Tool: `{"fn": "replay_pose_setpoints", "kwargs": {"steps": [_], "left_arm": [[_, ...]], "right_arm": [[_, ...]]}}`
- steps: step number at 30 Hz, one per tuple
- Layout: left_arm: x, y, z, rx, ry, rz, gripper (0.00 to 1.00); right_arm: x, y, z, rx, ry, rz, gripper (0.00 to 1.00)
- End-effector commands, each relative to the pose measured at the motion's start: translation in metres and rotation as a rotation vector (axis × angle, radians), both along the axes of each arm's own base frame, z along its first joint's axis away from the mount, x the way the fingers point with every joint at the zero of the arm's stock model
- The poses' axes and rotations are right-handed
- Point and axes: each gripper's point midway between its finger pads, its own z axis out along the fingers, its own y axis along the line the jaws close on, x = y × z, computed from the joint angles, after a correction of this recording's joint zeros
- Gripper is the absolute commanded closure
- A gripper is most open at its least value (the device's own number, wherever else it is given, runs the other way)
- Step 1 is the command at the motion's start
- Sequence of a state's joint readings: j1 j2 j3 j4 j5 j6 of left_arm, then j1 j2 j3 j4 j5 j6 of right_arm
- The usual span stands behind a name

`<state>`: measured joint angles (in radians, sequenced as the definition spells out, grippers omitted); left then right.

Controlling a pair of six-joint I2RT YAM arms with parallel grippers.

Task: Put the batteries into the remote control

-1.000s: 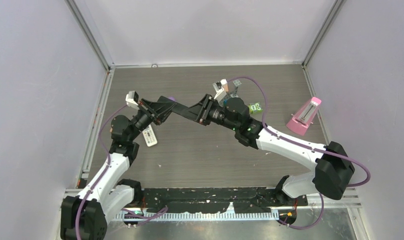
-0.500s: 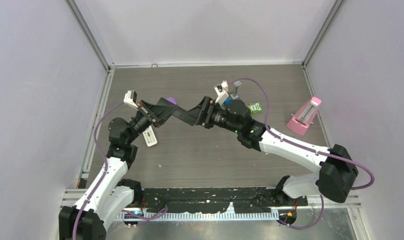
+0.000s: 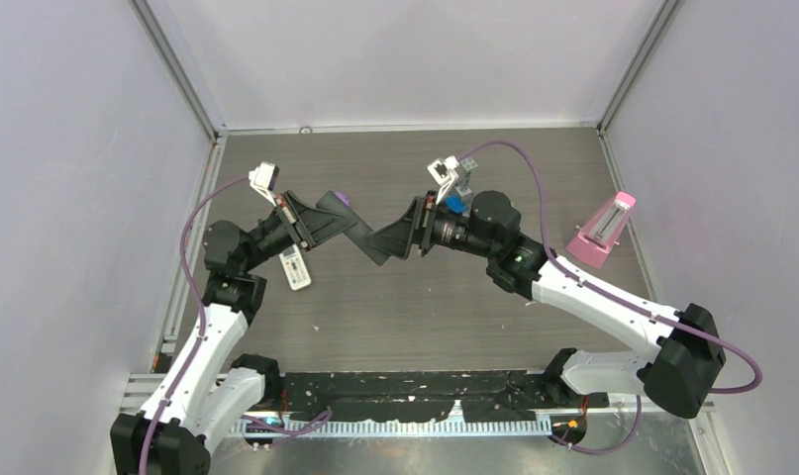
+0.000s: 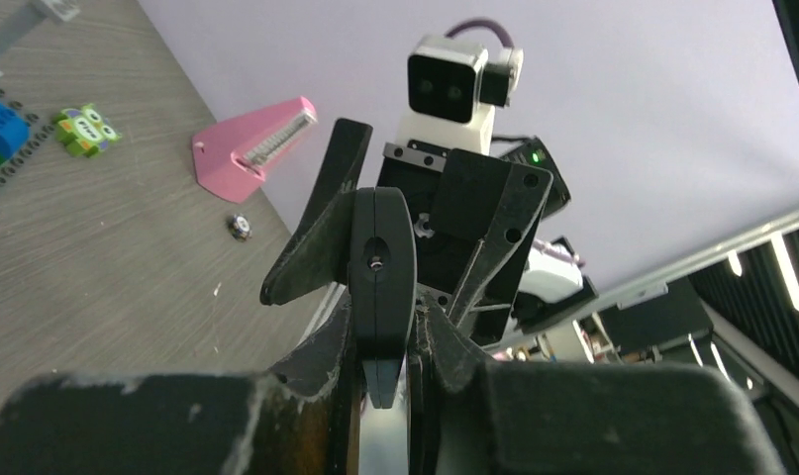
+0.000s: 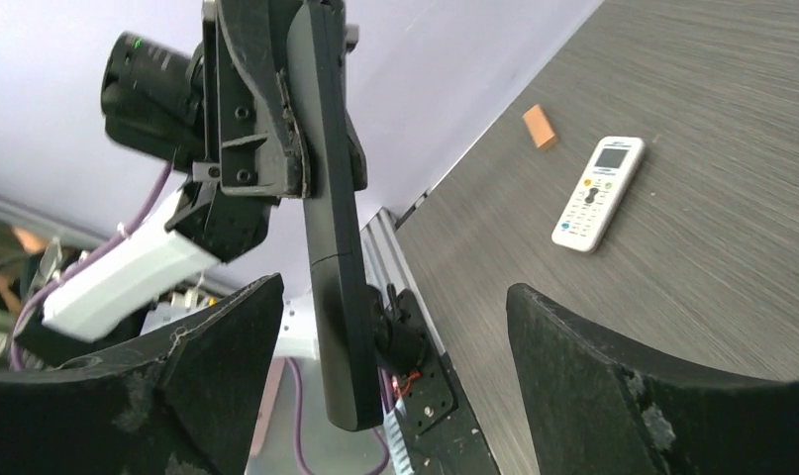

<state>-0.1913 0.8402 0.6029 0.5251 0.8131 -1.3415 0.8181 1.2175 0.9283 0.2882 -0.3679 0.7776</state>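
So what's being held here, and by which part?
Left gripper clamps the black remote near one end. Right gripper is open, holding nothing.

On the table a small remote lies left, a metronome right; the remote control hangs above, between.

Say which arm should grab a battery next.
Right. The right gripper is open and empty; the left gripper is shut on the black remote, holding it up. An orange block lies in the right wrist view.
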Motion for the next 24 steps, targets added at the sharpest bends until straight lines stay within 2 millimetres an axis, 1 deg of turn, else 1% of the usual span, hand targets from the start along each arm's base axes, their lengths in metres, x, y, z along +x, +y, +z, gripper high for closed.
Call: {"fn": "replay_pose_setpoints", "kwargs": {"steps": [1,6,11,18,21,23,24], "left_arm": [[-0.026,-0.006,0.022,0.061,-0.168,-0.129,1.0],[-0.033,-0.008,0.027,0.072,-0.201,-0.175,1.0],[-0.035,-0.008,0.028,0.07,-0.214,-0.188,1.0],[-0.046,-0.01,0.033,0.086,-0.26,-0.257,1.0],[-0.052,-0.01,0.035,0.101,-0.278,-0.295,1.0],[-0.053,-0.011,0.035,0.105,-0.282,-0.303,1.0],[-0.053,-0.011,0.035,0.105,-0.283,-0.303,1.0]], "right_arm": [[-0.028,0.003,0.036,0.008,-0.195,0.187,0.14],[-0.041,0.003,0.04,-0.009,-0.258,0.27,0.19],[-0.047,0.006,0.034,-0.017,-0.244,0.326,0.29],[-0.043,0.011,0.029,-0.021,-0.227,0.33,0.39],[-0.041,0.014,0.029,-0.014,-0.192,0.326,0.44],[-0.041,0.015,0.029,-0.011,-0.175,0.33,0.48],[-0.042,0.016,0.029,-0.008,-0.166,0.337,0.52]]}}
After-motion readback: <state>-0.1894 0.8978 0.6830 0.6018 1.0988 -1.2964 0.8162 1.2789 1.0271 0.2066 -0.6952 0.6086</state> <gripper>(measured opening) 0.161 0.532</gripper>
